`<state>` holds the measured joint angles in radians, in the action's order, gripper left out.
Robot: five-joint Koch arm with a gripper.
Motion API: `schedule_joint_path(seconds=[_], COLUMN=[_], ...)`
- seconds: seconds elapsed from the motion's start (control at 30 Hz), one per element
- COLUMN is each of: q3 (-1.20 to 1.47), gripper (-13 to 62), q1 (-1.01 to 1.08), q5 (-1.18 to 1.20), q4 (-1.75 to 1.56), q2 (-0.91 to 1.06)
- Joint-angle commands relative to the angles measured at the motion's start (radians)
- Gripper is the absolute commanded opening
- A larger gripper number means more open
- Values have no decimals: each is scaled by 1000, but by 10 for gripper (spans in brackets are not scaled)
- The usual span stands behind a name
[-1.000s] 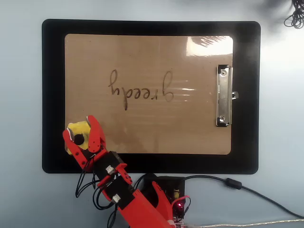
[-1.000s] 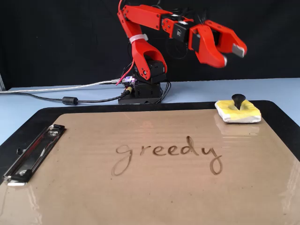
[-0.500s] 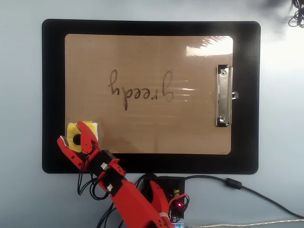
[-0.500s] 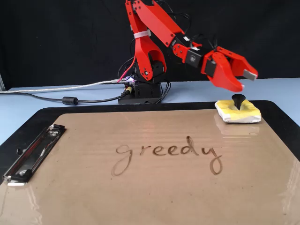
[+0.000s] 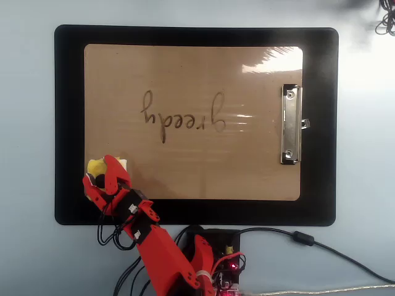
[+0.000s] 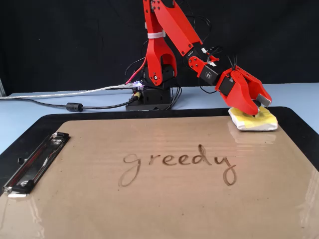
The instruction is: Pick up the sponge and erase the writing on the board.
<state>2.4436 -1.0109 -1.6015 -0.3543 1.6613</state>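
We have our gripper (image 6: 256, 105) right down on the sponge (image 6: 264, 121), jaws spread either side of its black knob, not yet pinched. The sponge sits at the board's (image 5: 247, 166) corner nearest the arm; the writing (image 5: 182, 116), reading "greedy", lies further out toward the middle.
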Motion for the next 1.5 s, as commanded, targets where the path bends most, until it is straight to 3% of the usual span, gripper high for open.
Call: schedule_joint_path(seconds=[0.0, 0.37, 1.1, 1.37, 1.47], q3=[3, 149, 63, 92, 118], gripper=[301, 301, 279, 218, 142], q1=[-5, -67, -130, -130, -124], q5=[11, 17, 15, 14, 15], q4=[-28, -23, -21, -20, -20], q2=[8, 9, -87, -67, -29])
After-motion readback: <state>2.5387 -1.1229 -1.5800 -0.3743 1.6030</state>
